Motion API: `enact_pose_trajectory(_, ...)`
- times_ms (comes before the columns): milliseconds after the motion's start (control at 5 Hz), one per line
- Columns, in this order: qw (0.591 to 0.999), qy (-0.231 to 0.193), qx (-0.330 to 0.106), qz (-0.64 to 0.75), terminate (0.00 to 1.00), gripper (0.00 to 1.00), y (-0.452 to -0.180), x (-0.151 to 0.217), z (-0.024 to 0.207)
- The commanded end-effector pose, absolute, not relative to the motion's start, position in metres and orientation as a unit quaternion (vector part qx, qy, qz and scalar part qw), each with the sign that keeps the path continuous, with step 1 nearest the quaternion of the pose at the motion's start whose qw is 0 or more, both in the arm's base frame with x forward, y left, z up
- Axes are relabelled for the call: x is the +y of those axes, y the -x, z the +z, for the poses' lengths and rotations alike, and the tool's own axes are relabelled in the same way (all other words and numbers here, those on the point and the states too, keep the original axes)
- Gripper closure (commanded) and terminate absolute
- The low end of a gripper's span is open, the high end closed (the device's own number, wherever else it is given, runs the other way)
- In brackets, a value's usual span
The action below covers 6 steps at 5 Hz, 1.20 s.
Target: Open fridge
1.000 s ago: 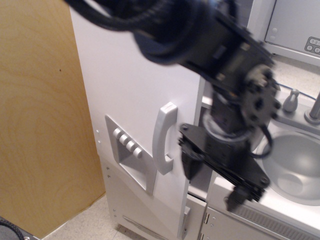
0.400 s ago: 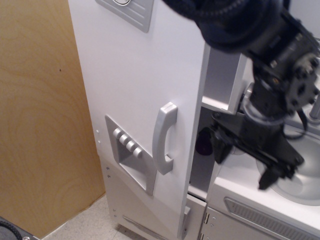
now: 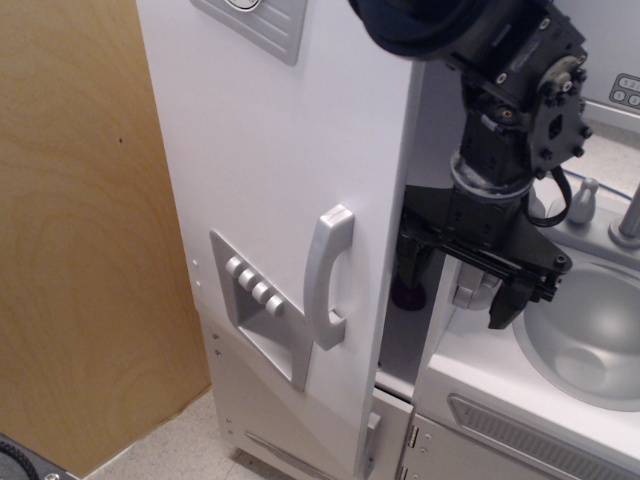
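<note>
Fridge door (image 3: 275,200) fills the middle of my view, just left of the fingers, and it stands ajar, its free edge swung out toward me with a dark gap behind it. Further left I see a plywood panel (image 3: 85,230). On the door face are the grey dispenser panel (image 3: 262,305) with four buttons and the curved handle (image 3: 328,277), both left of the fingers and untouched. Another grey panel at the door's top is cut off by the frame edge. Inside the gap I make out something dark purple (image 3: 405,293), low down just beside the left finger, too shadowed to identify. My gripper (image 3: 462,287) hangs at the gap between the door edge and the counter; its fingers (image 3: 507,302) are spread wide and hold nothing. I cannot tell whether the left finger touches the inner side of the door. Right of the fingers sits the grey sink basin (image 3: 590,335), with a tap (image 3: 582,200) beyond, partly cut off.
</note>
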State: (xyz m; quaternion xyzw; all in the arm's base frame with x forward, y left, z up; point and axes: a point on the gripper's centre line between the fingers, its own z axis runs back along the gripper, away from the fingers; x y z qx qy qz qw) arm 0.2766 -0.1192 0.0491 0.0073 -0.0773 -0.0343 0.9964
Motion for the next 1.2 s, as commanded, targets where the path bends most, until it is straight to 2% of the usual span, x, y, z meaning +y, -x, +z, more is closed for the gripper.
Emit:
enact_pose_trajectory(0, 0.998, -0.01, -0.069, 0.012, 0.0, 0.0, -0.256, -0.087, 0.07)
enact_pose_trajectory(400, 0.996, -0.04, -0.05, 0.061, 0.0, 0.0, -0.209, -0.049, 0.072)
enact_pose_trajectory(600, 0.994, -0.057, -0.028, 0.084, 0.0, 0.0, -0.192, -0.023, 0.069)
enact_pose_trajectory(800, 0.989, -0.096, -0.007, 0.115, 0.0, 0.0, -0.194, 0.013, 0.056)
enact_pose_trajectory(1000, 0.977, -0.134, -0.006, 0.164, 1.0, 0.0, -0.194, 0.056, 0.052)
